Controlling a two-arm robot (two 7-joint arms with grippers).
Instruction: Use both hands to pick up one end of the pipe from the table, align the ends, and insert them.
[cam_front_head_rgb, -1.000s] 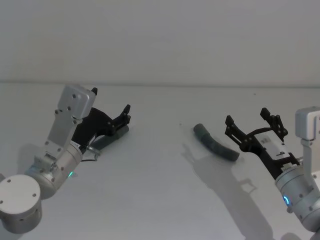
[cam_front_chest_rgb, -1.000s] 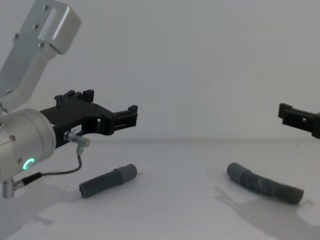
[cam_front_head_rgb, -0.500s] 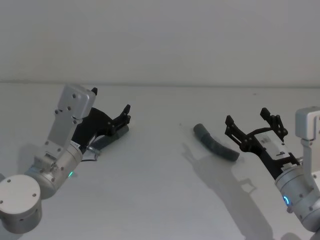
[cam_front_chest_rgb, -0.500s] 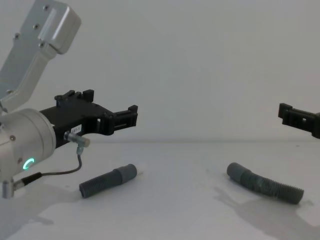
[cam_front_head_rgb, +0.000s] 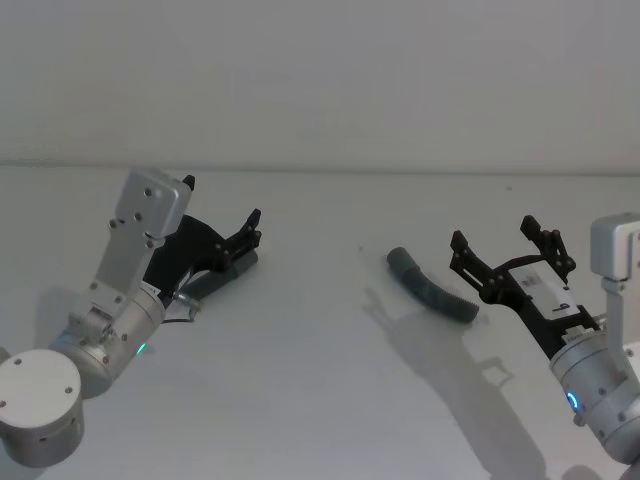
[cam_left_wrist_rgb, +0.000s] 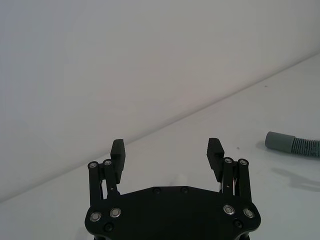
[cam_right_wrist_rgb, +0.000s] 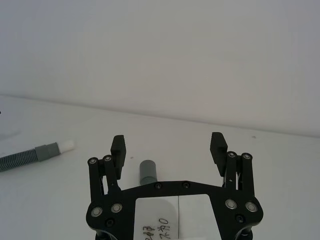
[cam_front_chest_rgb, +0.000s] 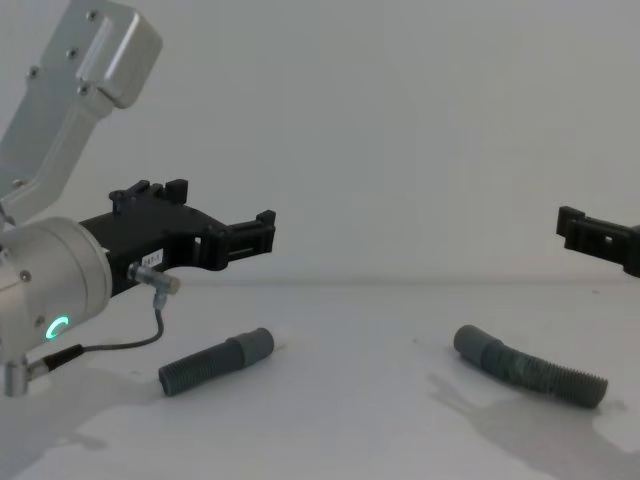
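Two pieces of pipe lie on the white table (cam_front_head_rgb: 320, 400). The shorter straight piece (cam_front_chest_rgb: 213, 363) rests on the left, its grey cuff (cam_right_wrist_rgb: 47, 151) ending in a white tip (cam_right_wrist_rgb: 67, 145). My left gripper (cam_front_head_rgb: 225, 212) hovers open just above it (cam_front_chest_rgb: 262, 234), partly hiding it from the head view. The longer bent piece (cam_front_head_rgb: 430, 286) lies on the right, its open socket end (cam_front_chest_rgb: 470, 343) turned towards the middle. My right gripper (cam_front_head_rgb: 505, 245) is open and raised just to the right of this piece, and the socket (cam_right_wrist_rgb: 148, 172) shows between its fingers. The left wrist view has the open left gripper (cam_left_wrist_rgb: 166, 149) and the far pipe's cuff (cam_left_wrist_rgb: 292, 145).
A thin cable (cam_front_chest_rgb: 120, 345) hangs from the left wrist near the short piece. A plain pale wall stands behind the table. Bare table lies between the two pieces (cam_front_head_rgb: 320, 290) and towards the front.
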